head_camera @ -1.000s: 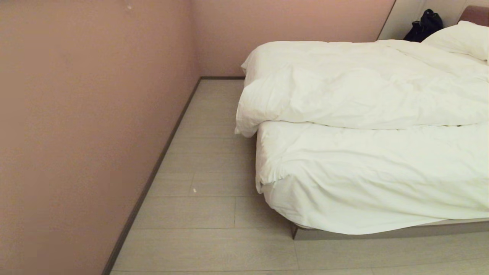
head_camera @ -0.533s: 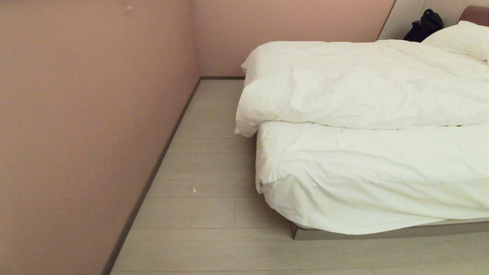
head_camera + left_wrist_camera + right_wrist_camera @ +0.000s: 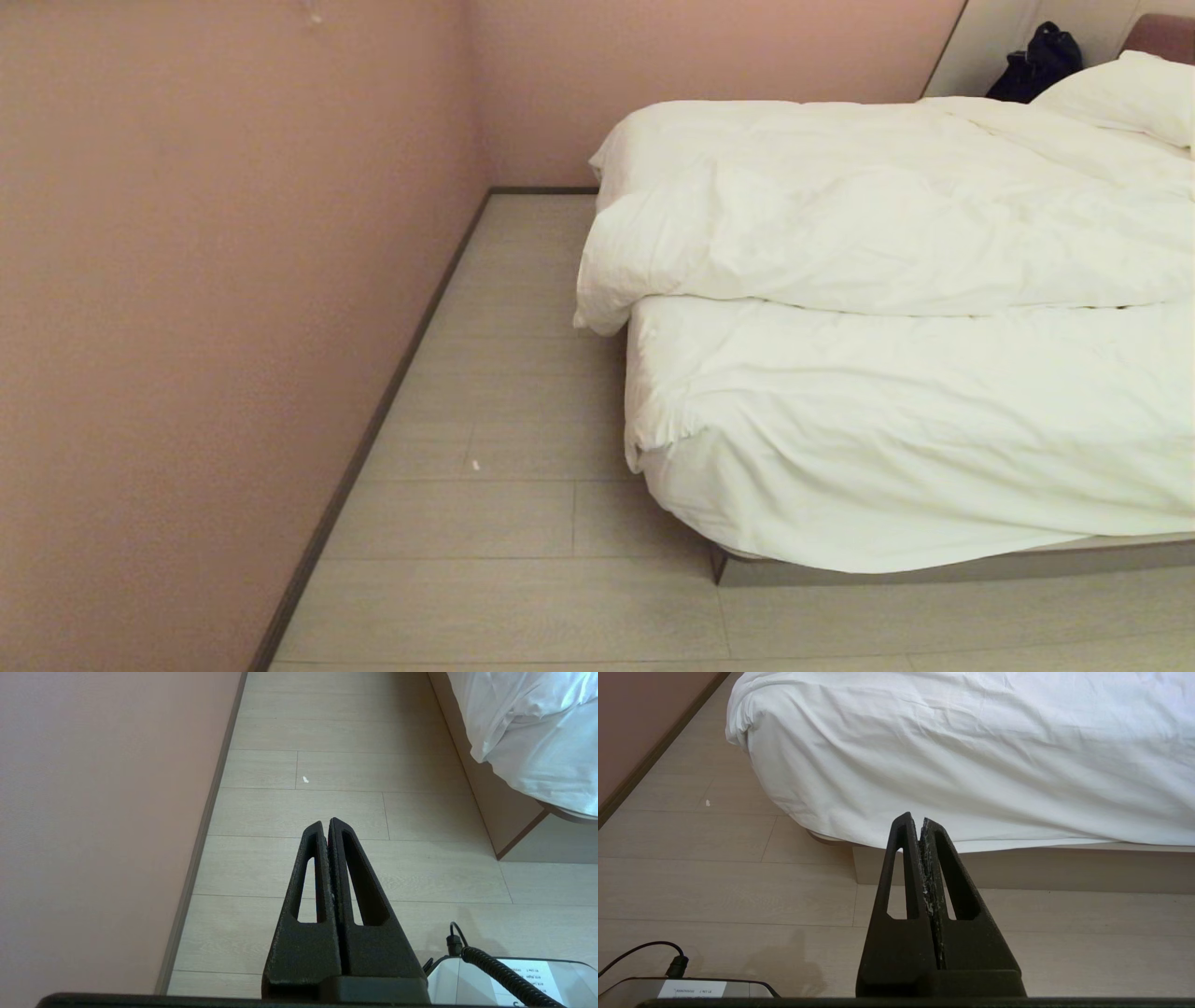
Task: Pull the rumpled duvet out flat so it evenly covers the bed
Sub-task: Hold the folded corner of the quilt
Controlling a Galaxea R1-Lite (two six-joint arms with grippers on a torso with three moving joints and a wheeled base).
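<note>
The puffy white duvet (image 3: 878, 205) lies bunched across the far part of the bed (image 3: 952, 565), its corner drooping over the bed's left side. Nearer me a thin white sheet (image 3: 896, 429) covers the mattress and hangs over the near edge. Neither arm shows in the head view. In the left wrist view my left gripper (image 3: 327, 823) is shut and empty, well above the floor beside the bed corner (image 3: 502, 854). My right gripper (image 3: 915, 820) is also shut and empty, pointing at the sheet (image 3: 971, 756) that hangs over the near side of the bed.
A pink wall (image 3: 205, 327) runs along the left, leaving a strip of pale plank floor (image 3: 504, 448) between it and the bed. A pillow (image 3: 1130, 93) and a black bag (image 3: 1036, 61) sit at the far right. My white base with a coiled cable (image 3: 495, 970) is below the left gripper.
</note>
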